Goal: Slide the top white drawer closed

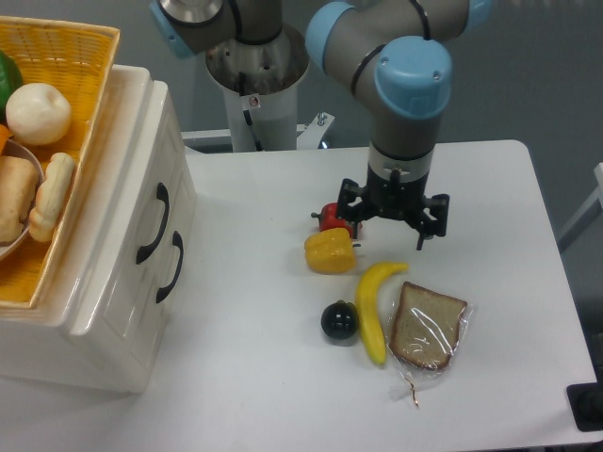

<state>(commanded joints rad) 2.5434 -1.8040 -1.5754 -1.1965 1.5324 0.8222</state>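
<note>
One glossy, rigid top white drawer (151, 212) sat at the frame's left, likely slick, best pushed flat beside its black handle (152, 224), while the gripper (393, 215) hung mid-frame, jaws apart.

The chest (104, 273) at the left looks like glossy cream plastic with shiny black handles. The basket (66, 56) in the upper left is woven wicker. The table (273, 395) is matt white. The bread (427, 327) lies in clear crinkled film.
</note>
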